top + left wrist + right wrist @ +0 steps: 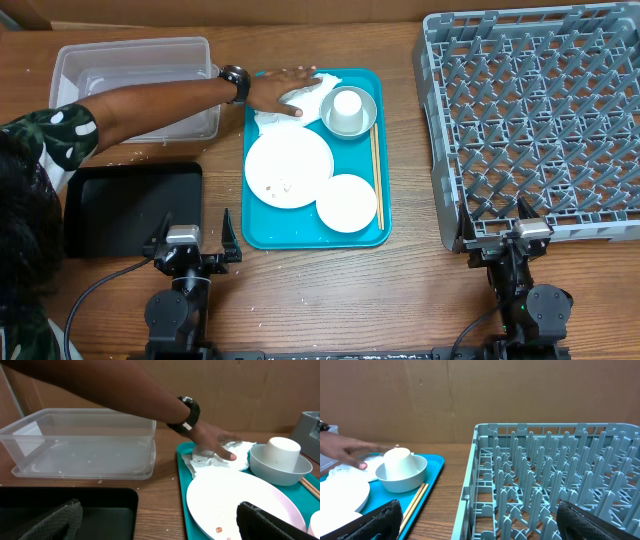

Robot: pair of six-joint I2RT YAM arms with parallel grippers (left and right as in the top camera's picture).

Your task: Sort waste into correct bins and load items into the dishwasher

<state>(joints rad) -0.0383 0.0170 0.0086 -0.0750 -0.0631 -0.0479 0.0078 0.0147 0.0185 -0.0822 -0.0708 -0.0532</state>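
Both jaws wide, empty; left wrist view with black tray [102,510], right with dish rack [545,465].

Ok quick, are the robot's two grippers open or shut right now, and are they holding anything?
Left gripper: open, holding nothing.
Right gripper: open, holding nothing.

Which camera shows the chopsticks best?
The overhead view: the chopsticks lie full length along the right edge of the teal tray. The right wrist view shows only a short stretch beside the bowl; the left wrist view catches just a tip at its frame edge.
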